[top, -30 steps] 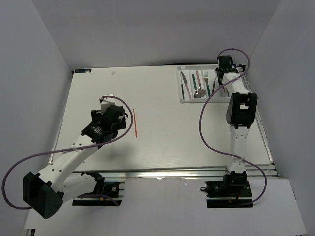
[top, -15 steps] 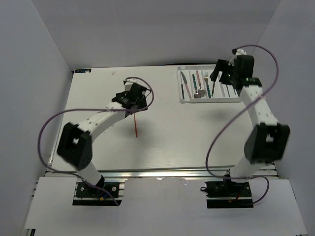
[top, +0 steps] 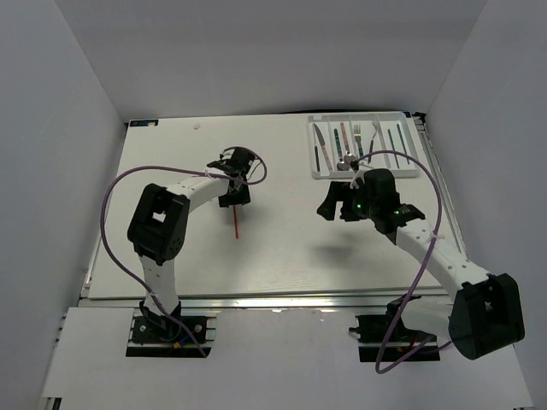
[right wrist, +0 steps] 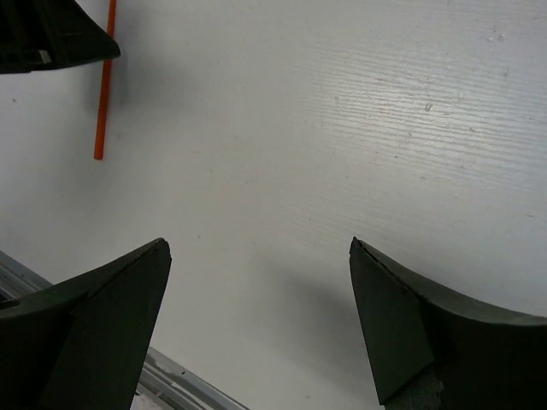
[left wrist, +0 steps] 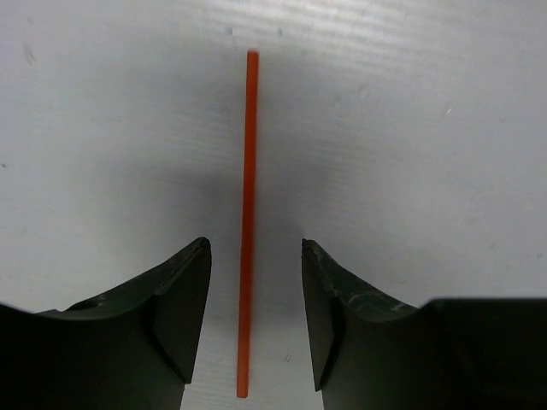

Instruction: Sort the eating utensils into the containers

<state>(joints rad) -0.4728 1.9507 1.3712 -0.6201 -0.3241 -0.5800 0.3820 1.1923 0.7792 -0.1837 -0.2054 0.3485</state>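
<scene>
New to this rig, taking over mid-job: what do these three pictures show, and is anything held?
Two robot arms are bolted at the near edge of a white table. The wide picture looks down from above; the other two come from a camera on each wrist. The left end effector is open, straddling a red chopstick lying on the table, not gripping it. The right end effector is open over bare table, holding nothing. The white tray at the far right holds sorted utensils.
</scene>
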